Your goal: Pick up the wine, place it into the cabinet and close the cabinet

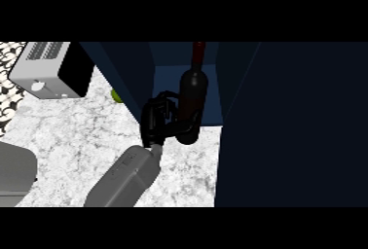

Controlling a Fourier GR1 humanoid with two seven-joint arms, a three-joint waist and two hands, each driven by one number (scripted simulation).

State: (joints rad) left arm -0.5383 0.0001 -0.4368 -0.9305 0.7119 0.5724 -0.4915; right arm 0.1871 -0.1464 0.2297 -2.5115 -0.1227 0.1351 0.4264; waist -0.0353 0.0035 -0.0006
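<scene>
Far left of the cabinet [287,121]: a white appliance with a black front [50,70], standing on the speckled counter [79,131]. Nearer, just off the cabinet's left wall: a small green thing [116,95], half hidden and too little shown to name. At the lower left edge, a grey shape, probably the other forearm; no second hand visible.

At the cabinet's opening: one grey forearm rising from below, its black hand [159,119] curled round the lower body of the wine bottle [193,92]. Which hand this is cannot be told for certain; most likely the left. Bottle dark, red-capped, standing roughly upright, held at the threshold and partly inside the blue interior.

To the right: the cabinet's dark door, swung open.

Judged progress: picked up, nearly placed. Left to do: setting down, letting go, drawing back, shutting the door.
</scene>
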